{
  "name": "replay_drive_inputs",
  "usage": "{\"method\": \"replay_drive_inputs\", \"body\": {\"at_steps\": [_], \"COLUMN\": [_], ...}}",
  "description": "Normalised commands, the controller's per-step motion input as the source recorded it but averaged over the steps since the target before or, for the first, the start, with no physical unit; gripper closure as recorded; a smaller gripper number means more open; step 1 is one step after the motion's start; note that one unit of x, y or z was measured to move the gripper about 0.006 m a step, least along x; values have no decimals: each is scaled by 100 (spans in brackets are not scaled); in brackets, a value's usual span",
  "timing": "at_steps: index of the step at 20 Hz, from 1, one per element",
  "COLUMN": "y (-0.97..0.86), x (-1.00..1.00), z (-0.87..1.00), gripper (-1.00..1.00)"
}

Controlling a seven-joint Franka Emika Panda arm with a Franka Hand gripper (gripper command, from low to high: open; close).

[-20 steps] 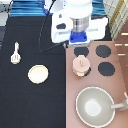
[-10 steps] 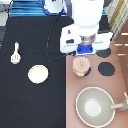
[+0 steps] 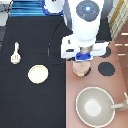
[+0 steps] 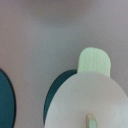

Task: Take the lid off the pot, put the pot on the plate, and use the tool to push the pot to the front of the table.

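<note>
Gripper is directly over the pot, hanging just above the lid; it's not yet on the knob, but can't tell whether it's apart or together, the hand body covers the fingers from above. Wrist view shows the lid as a pale disc with its knob near the frame edge and one side tab of the pot sticking out past it, so the lid is still seated. My read: step in hand is the lid grab. To do it well, centre on the knob, come straight down, close only on the knob, then lift vertically so the pot doesn't drag across its burner. The pot sits on the stove, at its edge nearest the table. Plate is on the table, well apart from the pot toward the exterior view's left; tool is further left and higher up; sink basin is below the pot. Versus a second ago: the arm has swung down the exterior view from near the top edge to over the pot. Pot, plate, tool and sink haven't moved.
</note>
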Motion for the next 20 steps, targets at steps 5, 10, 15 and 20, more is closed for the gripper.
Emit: {"method": "replay_drive_inputs", "body": {"at_steps": [5,10,15,20], "y": [0,3,7,7], "x": [0,0,-1,-9], "z": [-43,-36,-29,-10], "gripper": [-100,-100,-100,100]}}
